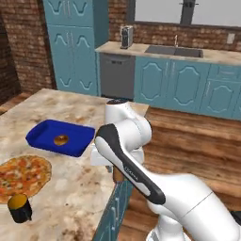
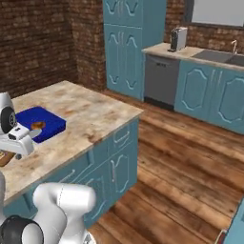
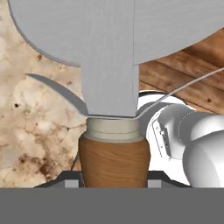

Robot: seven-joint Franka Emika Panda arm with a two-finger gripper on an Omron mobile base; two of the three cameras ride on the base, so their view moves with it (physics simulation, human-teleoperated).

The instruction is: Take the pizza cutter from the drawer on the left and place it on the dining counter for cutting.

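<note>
Brown wooden handle of pizza cutter (image 3: 114, 162) clenched in claw (image 3: 113, 183), centre frame, above marbled table (image 3: 35, 131) edge. Risk: early release near the edge could drop it floorward.

Tray (image 1: 47, 136) on dining counter (image 1: 80, 193); pizza (image 1: 21, 176) before it; mug (image 1: 20, 207) nearest

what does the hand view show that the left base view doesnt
Hand view: the pizza cutter close up, its grey blade and brown handle rising between the gripper fingers, so the gripper is shut on it. Left base view: a pizza, a dark mug, a blue tray and the sink wall behind. Both: the marbled dining counter and the wood floor.
</note>
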